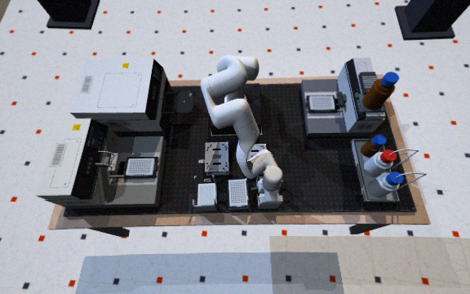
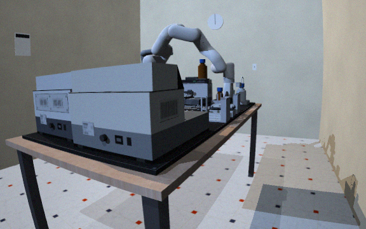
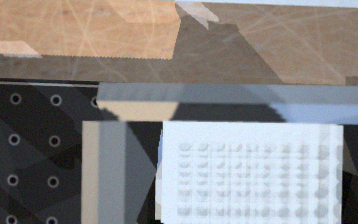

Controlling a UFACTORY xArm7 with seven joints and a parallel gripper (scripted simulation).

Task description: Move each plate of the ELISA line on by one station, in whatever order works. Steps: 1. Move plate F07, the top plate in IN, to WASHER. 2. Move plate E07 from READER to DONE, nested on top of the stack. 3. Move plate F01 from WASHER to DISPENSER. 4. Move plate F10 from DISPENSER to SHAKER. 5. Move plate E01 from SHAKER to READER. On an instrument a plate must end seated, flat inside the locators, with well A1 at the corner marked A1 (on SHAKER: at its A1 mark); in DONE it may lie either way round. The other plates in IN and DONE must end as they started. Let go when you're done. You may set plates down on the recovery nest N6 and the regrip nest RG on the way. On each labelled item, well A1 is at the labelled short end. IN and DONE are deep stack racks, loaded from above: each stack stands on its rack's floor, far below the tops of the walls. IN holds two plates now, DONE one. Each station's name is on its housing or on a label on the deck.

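Observation:
My gripper [image 1: 270, 195] [image 2: 230, 95] reaches straight down into a grey stack rack [image 1: 271, 202] [image 3: 112, 170] at the front edge of the deck. It is shut on a white well plate [image 3: 250, 170], which fills the lower right of the wrist view, level, inside the rack walls. The fingers themselves are hidden, and I cannot read the plate's label. Two more white plates [image 1: 206, 194] [image 1: 238, 192] lie in the holders just left of this rack. Another plate [image 1: 140, 167] sits on the left instrument, and one [image 1: 321, 102] sits on the right rear instrument.
A grey nest block [image 1: 217, 157] stands behind the front holders. Two large instrument housings [image 1: 117, 87] [image 1: 65, 163] fill the left side. Bottles [image 1: 379, 91] [image 1: 378, 163] stand in a tray at the right. The table's wooden front edge [image 3: 80, 30] is close by.

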